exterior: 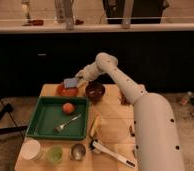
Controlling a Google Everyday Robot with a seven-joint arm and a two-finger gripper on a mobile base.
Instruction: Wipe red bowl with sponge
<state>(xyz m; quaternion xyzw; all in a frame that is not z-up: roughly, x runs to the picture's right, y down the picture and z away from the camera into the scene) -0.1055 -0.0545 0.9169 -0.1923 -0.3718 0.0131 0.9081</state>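
Over the far left corner of the wooden tabletop point(112, 132), the white arm reaches across from the right and its pincer point(78, 77) is clamped on the sponge point(70, 82), a small blue-grey pad. The sponge sits just above the red bowl point(67, 90), at its rear part; whether it touches the bowl cannot be told. The red bowl rests on the tabletop near the back edge, just behind the green tray point(42, 119). Beside it to the right stands a dark brown bowl point(95, 91), close but apart. Inside the tray lie an orange round fruit point(68, 108) and a fork point(66, 124). Along the front edge stand a white cup point(31, 149), a green cup point(54, 153) and a small metal cup point(78, 151). A white-handled tool point(112, 153) lies to the right of them.
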